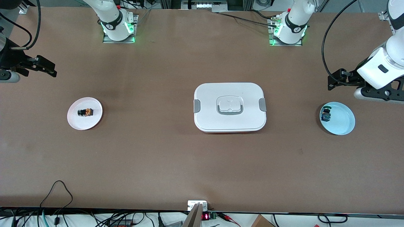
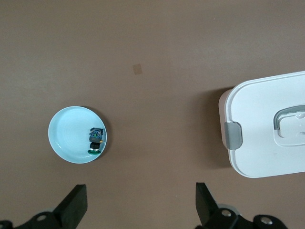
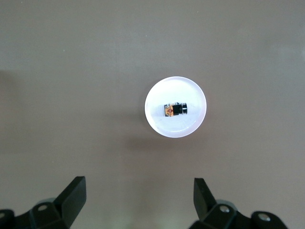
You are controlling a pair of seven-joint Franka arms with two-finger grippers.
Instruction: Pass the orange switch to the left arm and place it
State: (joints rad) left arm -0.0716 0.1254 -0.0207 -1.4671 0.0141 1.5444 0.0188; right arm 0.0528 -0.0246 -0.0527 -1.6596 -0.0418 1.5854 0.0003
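1. One orange switch (image 1: 85, 112) lies on its side in the middle of a pale pink plate (image 1: 94, 121) toward the right arm's end of the table, untouched by either gripper.
2. Up in the air over bare table at that same end, the right gripper (image 3: 138, 198) hangs with its fingers (image 3: 72, 195) spread wide and nothing between them; the switch (image 3: 175, 109) sits well apart from it.
3. At the table's centre stands the white box (image 1: 229, 107), lid on, grey clips at both ends, between the two plates.
4. Toward the left arm's end, a light blue plate (image 1: 342, 123) holds a small blue-and-green component (image 1: 325, 114) near its rim.
5. Above the table beside that plate, the left gripper (image 2: 139, 202) hangs with fingers spread apart, empty.
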